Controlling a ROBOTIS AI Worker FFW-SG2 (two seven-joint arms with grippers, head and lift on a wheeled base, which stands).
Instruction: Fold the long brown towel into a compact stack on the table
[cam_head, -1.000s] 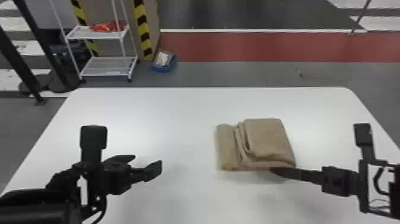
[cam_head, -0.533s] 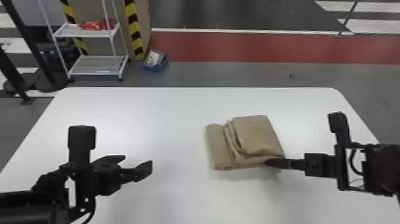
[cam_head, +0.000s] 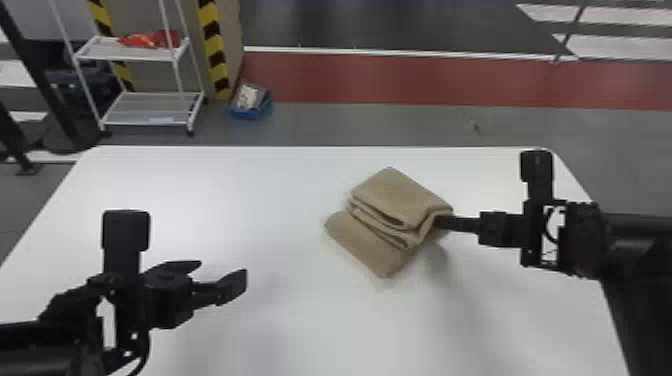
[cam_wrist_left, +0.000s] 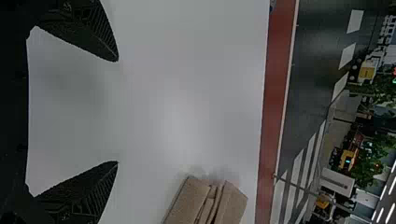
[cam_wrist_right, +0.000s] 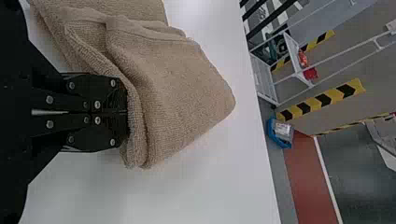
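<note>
**Your right gripper (cam_head: 441, 223) is closed on the towel (cam_head: 392, 192); your left gripper (cam_head: 223, 273) is open and empty**

On your right, the fingers (cam_wrist_right: 95, 88) are drawn together, their tips tucked against the bunched folded edge of the towel, which they have hold of. That arm comes in from the right edge of the head view, and its gripper points inward across the table (cam_head: 300, 330), low over the surface.

Your left gripper's fingers stand wide apart with bare tabletop between them. Its arm enters at the lower left, the gripper aimed toward your right side and well apart from the towel.

The towel sits right of the table's middle, already folded into several layers and turned at a slant. You can see the upper folds stacked over part of a lower layer, which sticks out toward you on the left. A shadow falls beside the held edge.

Beyond the table's far edge, you have a white rack (cam_head: 145, 108) with a red item (cam_head: 150, 39) on its upper shelf, and a blue bin (cam_head: 249, 113) on the floor near it.
</note>
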